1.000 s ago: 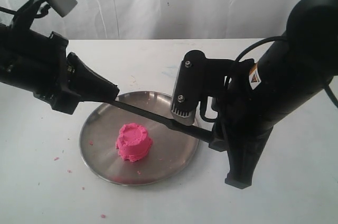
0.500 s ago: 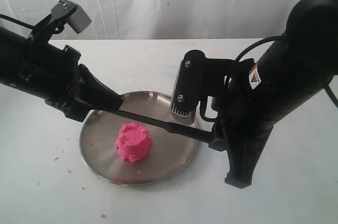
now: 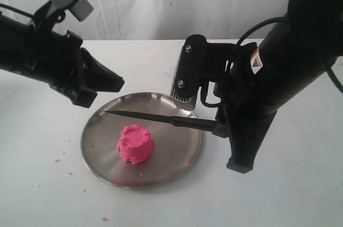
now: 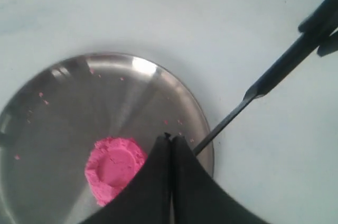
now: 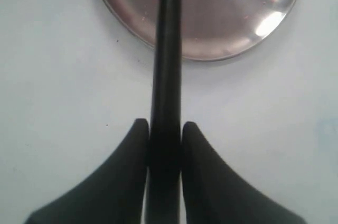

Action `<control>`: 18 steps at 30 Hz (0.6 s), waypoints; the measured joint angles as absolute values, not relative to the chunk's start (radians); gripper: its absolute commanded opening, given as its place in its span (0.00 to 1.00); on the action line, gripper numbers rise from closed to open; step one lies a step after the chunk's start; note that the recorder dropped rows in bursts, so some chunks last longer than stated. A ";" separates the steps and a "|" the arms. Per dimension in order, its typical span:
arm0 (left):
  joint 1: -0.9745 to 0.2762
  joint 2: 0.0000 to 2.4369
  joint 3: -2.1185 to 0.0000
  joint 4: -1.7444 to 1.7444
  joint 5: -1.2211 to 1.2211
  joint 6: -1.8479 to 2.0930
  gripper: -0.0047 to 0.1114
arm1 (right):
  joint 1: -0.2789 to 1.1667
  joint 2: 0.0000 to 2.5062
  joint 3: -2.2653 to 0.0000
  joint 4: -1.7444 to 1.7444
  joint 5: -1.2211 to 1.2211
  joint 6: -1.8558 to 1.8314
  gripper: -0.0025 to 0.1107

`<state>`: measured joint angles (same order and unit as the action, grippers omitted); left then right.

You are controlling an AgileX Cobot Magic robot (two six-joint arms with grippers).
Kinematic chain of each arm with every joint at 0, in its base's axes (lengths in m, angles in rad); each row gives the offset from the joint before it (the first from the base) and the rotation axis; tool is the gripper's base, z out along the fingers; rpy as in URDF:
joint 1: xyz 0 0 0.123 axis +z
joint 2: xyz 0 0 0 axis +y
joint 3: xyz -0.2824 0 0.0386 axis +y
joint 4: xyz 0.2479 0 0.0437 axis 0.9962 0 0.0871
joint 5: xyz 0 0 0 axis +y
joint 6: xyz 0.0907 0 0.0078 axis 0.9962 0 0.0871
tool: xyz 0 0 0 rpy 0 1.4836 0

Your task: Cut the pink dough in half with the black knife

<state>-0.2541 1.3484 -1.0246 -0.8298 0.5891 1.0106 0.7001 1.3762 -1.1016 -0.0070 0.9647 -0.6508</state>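
**A:** What's different from a moment ago?

**B:** The left gripper had its tips at the blade end of the black knife. Now it has let go and backed off to the upper left of the exterior frame. Its jaws are pressed together with nothing between them.

**A:** So who has the knife?

**B:** The right gripper alone. In the right wrist view its fingers are clamped on the handle from both sides. The blade runs from the middle right of the frame across the steel plate, with the point aimed left.

**A:** And the pink dough?

**B:** It is one whole round mound, a little left of the plate's centre, in the lower middle of the frame. The blade sits just above it in the picture and doesn't appear to touch it. A few crumbs lie on the plate and on the table.

**A:** What does that mean for the task?

**B:** I'd say the handover is finished and the cut hasn't started. The right arm probably needs to bring the blade over the middle of the mound and press down.
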 measured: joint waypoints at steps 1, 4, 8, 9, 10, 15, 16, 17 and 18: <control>-0.254 1.335 -1.040 -0.830 0.587 1.013 0.04 | 0.700 1.387 -1.104 -0.014 0.965 -0.648 0.02; -0.254 1.309 -1.068 -0.836 0.587 1.013 0.04 | 0.700 1.421 -1.107 -0.027 0.965 -0.648 0.02; -0.254 1.301 -1.077 -0.829 0.587 1.013 0.04 | 0.700 1.479 -1.127 -0.046 0.955 -0.648 0.02; -0.254 1.301 -1.069 -0.812 0.583 1.014 0.04 | 0.700 1.511 -1.144 -0.053 0.945 -0.647 0.02; -0.254 1.301 -1.064 -0.806 0.584 1.014 0.04 | 0.700 1.524 -1.152 -0.055 0.940 -0.647 0.02; -0.254 1.303 -1.004 -0.792 0.539 1.014 0.04 | 0.700 1.623 -1.202 -0.077 0.901 -0.636 0.02; -0.254 1.303 -0.980 -0.790 0.525 1.014 0.04 | 0.700 1.653 -1.217 -0.094 0.888 -0.626 0.02; -0.254 1.303 -0.963 -0.790 0.512 1.014 0.04 | 0.700 1.674 -1.226 -0.112 0.877 -0.621 0.02; -0.254 1.303 -0.951 -0.790 0.507 1.014 0.04 | 0.700 1.686 -1.233 -0.117 0.869 -0.619 0.02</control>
<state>-0.2541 1.3026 -0.9510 -0.7898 0.5065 1.0142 0.7001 1.6856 -1.2330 -0.1168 0.8686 -0.6194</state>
